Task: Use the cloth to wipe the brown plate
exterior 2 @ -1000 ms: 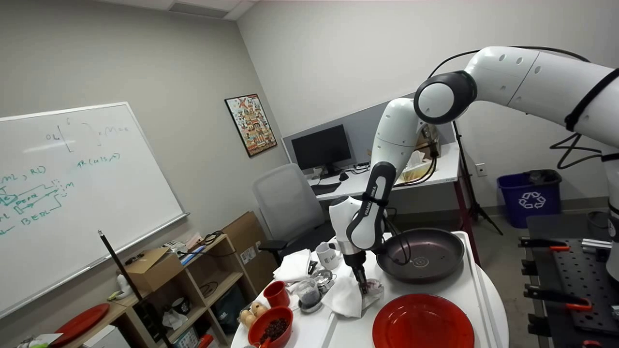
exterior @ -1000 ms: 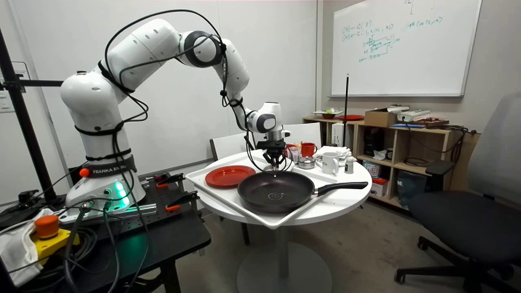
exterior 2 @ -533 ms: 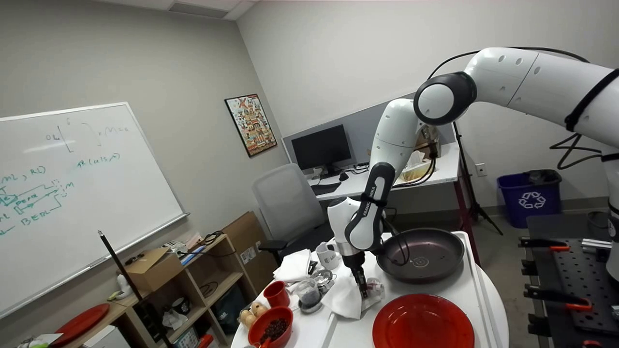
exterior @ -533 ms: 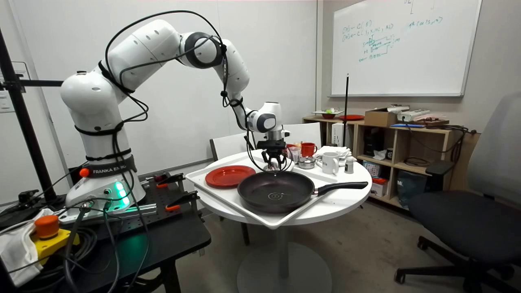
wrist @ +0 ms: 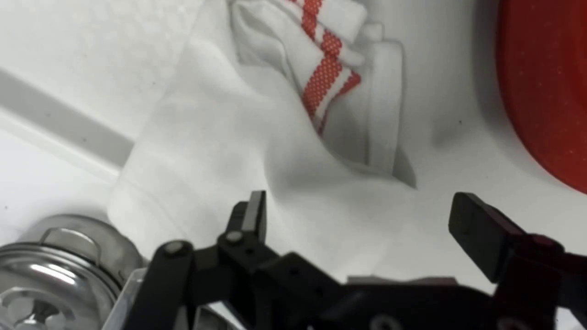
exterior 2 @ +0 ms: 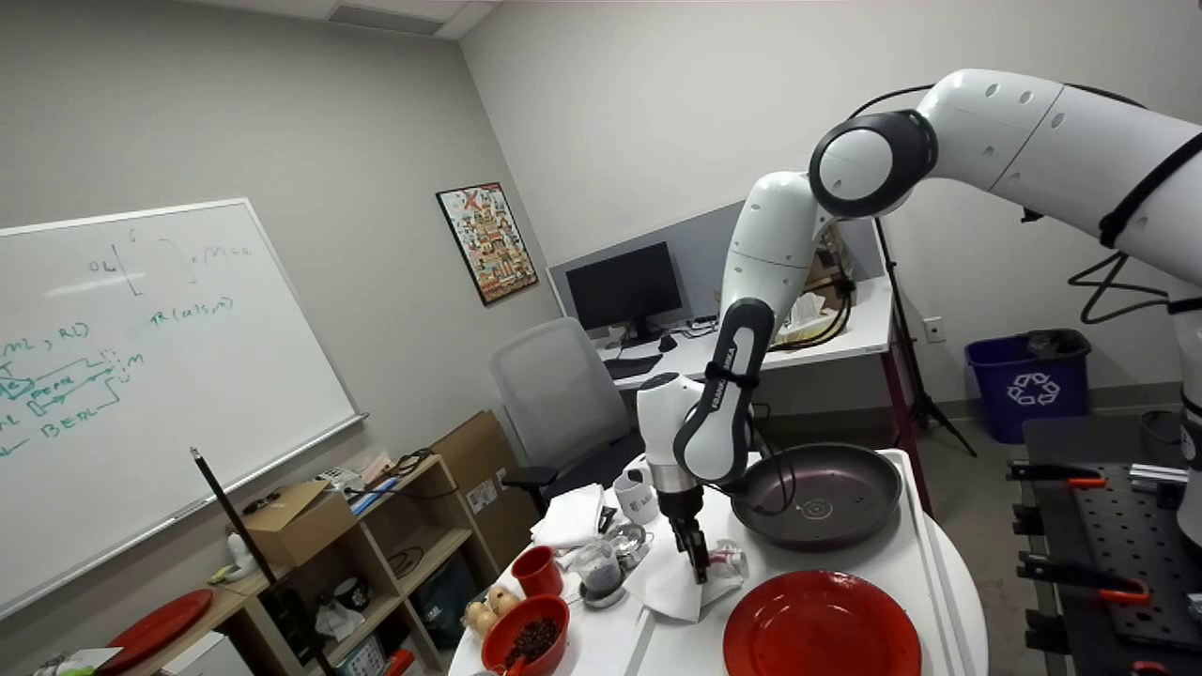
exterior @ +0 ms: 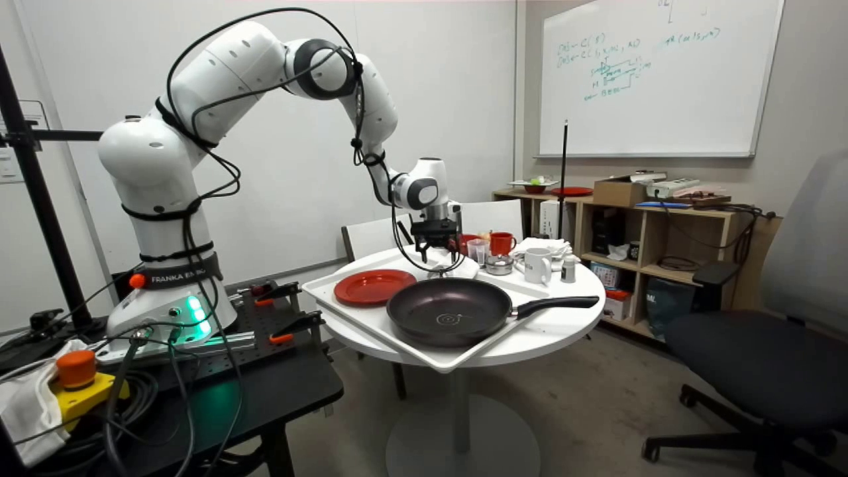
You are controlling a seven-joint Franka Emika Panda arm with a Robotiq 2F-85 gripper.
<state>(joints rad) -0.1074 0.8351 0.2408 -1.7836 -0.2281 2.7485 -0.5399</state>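
Wrist view: we see the gripper [wrist: 360,206] with its fingers spread well apart over part of the white cloth [wrist: 206,123]; whether the tips touch it, we cannot tell. We note the reddish plate [wrist: 545,91] near the cloth but apart from it, up and right of the fingers there, and on the tray [exterior: 371,317] in both exterior views.

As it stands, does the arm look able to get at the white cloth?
Probably yes: the open fingers appear above the cloth, nothing is seen lying on it, and the red plate sits apart from it.
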